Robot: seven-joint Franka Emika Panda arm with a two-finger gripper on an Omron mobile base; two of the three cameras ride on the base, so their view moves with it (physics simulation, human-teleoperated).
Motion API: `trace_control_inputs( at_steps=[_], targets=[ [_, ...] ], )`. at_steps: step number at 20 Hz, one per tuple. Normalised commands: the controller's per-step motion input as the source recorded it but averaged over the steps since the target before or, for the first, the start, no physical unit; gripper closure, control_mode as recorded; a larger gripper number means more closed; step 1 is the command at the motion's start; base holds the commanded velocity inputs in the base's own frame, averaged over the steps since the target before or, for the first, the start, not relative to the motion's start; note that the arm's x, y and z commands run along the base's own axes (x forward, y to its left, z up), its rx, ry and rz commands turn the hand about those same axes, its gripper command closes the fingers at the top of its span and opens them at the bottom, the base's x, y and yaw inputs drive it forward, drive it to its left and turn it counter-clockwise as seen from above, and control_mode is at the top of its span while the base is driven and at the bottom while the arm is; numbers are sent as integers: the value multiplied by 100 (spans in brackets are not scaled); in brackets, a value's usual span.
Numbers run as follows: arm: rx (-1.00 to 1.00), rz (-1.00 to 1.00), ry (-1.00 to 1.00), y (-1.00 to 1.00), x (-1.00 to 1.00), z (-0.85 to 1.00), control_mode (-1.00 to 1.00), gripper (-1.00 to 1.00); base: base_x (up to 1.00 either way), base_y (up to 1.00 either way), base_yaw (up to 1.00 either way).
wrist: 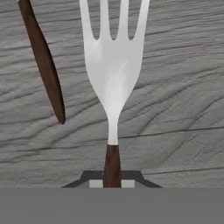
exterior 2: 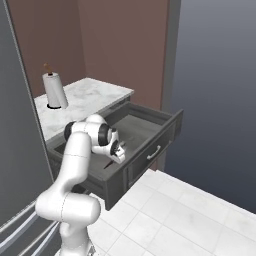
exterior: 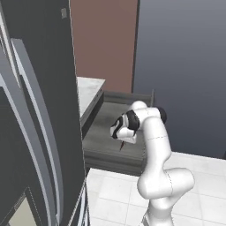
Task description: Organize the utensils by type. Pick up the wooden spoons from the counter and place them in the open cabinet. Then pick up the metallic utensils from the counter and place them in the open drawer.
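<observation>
Silver four-tined fork with a smooth shiny head and slim reddish-brown handle, pinched by the handle in the gripper, jaws narrow around it, hanging over the open drawer's grey wood-grain floor. Second dark brown handle lies on that floor beside it, near the drawer's middle

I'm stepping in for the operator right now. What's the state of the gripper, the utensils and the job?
Gripper: shut on the fork, holding its dark handle, prongs pointing away, over the open drawer.
Another dark-handled utensil already lies on the drawer floor; its head is out of frame.
Counter: the part in view holds a paper towel roll.
Left: release the fork into the drawer. Wooden spoon and cabinet not visible, so check them.
</observation>
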Motion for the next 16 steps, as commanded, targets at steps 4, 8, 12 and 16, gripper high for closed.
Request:
trace_control_inputs(
  at_steps=[4,8,12,16],
  targets=[
    [0,-3,0,0,9,-19,-100,100,0,0,0],
    [0,-3,0,0,9,-20,-100,100,0,0,0],
    [0,-3,0,0,8,-21,-100,100,0,0,0],
    [0,-3,0,0,3,-8,-100,100,0,0,0]
  ],
)
